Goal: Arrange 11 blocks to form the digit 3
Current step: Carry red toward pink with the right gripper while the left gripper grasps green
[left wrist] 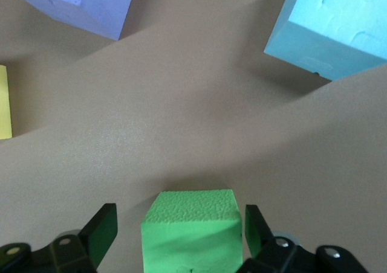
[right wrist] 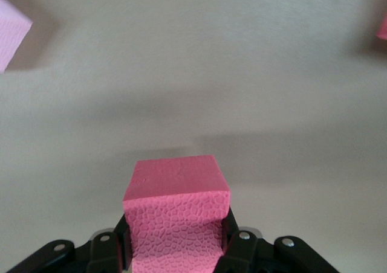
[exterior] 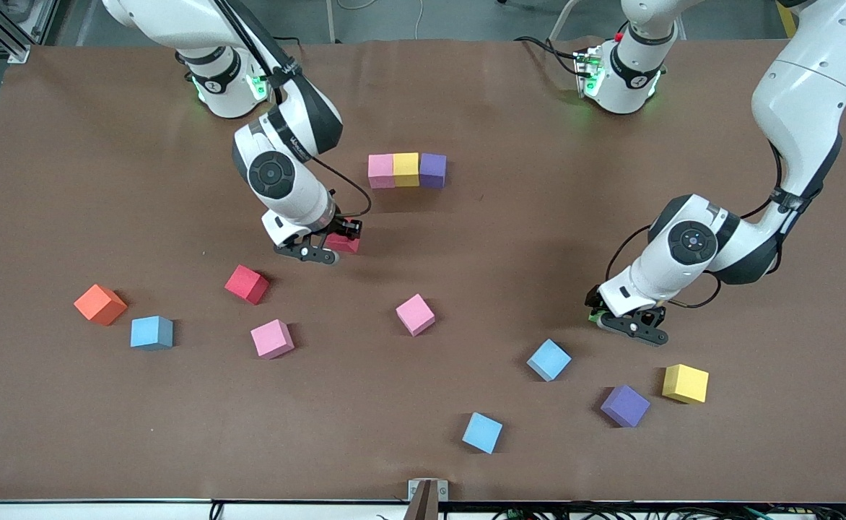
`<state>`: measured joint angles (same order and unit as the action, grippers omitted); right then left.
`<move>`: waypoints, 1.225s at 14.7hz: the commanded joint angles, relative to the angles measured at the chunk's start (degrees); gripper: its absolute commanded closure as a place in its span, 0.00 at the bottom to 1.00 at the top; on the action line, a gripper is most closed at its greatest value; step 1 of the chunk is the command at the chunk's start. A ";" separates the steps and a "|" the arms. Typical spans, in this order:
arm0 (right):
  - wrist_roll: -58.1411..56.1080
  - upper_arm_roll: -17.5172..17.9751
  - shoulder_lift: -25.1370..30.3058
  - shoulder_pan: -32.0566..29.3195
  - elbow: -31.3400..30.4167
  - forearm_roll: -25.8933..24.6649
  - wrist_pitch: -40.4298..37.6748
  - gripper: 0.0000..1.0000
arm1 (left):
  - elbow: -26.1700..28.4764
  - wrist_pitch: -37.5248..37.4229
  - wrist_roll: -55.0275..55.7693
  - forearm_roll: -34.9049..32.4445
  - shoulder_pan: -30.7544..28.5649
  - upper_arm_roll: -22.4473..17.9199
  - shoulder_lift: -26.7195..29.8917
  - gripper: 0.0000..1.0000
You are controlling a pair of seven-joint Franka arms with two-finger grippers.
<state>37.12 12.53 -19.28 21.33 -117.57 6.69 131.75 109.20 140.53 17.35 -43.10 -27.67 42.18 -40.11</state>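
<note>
Right claw (exterior: 330, 245) grips a red block (right wrist: 176, 215) above the desk (exterior: 538, 238); left claw (left wrist: 181, 237) straddles a green block (left wrist: 192, 231), fingers apart.

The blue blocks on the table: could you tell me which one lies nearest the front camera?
The blue block at the table's front edge, lowest in the front view. The other two, one beside the orange block and one near the left gripper, lie farther back.
</note>
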 commanded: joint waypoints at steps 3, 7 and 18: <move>-6.81 -0.05 -1.11 3.80 -0.72 1.04 0.52 1.00 | -1.35 0.45 1.28 -0.84 1.65 -1.40 -1.46 0.16; 0.23 -0.14 -3.39 8.10 -0.90 1.04 4.29 1.00 | -1.35 0.45 2.42 -0.84 1.74 -1.49 -1.55 0.21; 4.54 -0.23 -3.13 12.42 -6.26 0.34 9.75 1.00 | -1.35 0.45 6.73 -0.84 2.09 -1.75 -1.46 0.70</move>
<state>40.61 12.61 -23.95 33.05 -121.64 7.01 141.09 108.40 140.53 22.60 -43.10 -26.39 40.95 -41.47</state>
